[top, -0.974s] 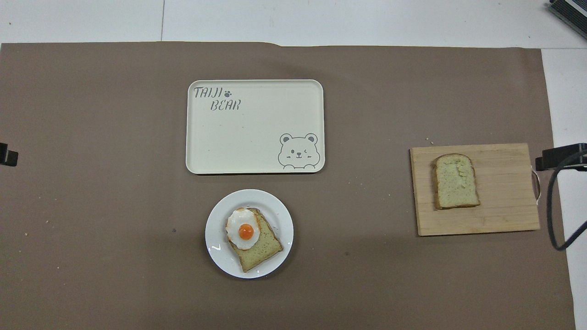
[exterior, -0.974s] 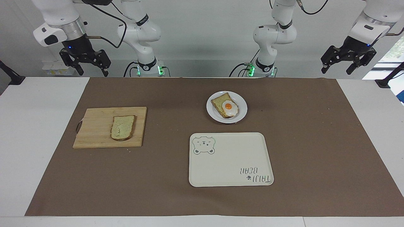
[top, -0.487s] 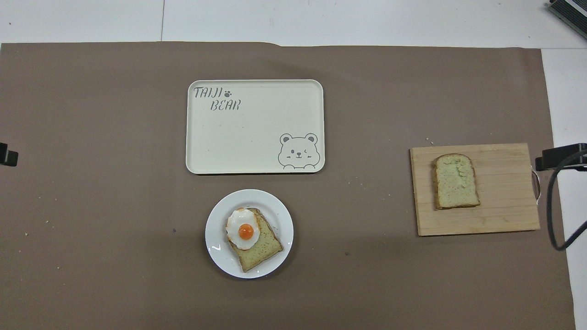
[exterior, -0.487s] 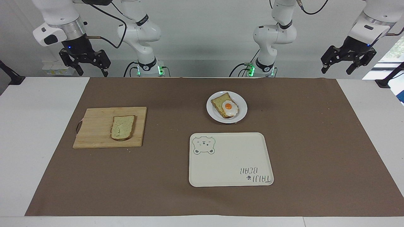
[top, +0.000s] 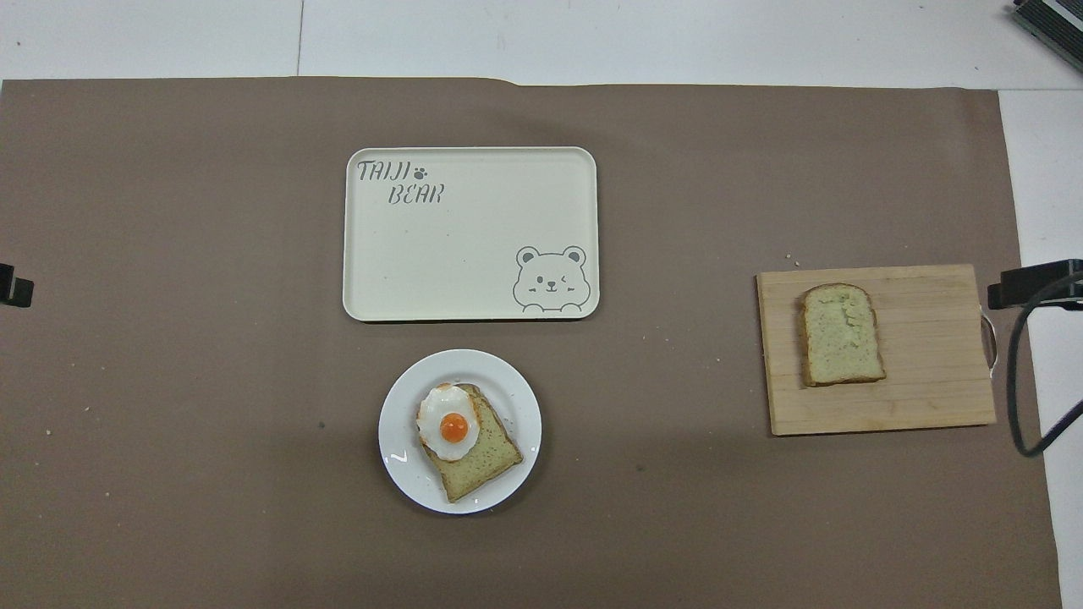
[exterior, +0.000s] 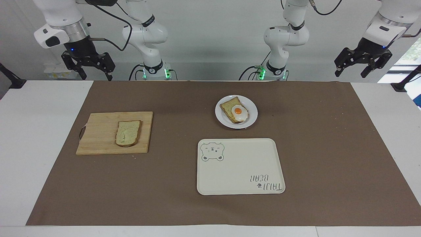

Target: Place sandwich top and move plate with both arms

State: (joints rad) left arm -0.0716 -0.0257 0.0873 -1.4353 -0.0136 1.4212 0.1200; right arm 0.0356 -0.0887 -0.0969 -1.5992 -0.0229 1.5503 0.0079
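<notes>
The sandwich top [exterior: 128, 132] lies untouched on the cutting board [exterior: 98, 138], well apart from the plate [exterior: 252, 116] bearing the egg-topped slice [exterior: 235, 113]; we see the left gripper [exterior: 360, 67] and right gripper [exterior: 89, 67] raised, open, empty. Both steps remain.

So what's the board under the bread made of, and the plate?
The board looks like bare wood, maybe bamboo: pale tan strips with visible seams, matte. The plate looks like glazed ceramic or smooth plastic: plain white, with small shiny glints on its rim.
</notes>
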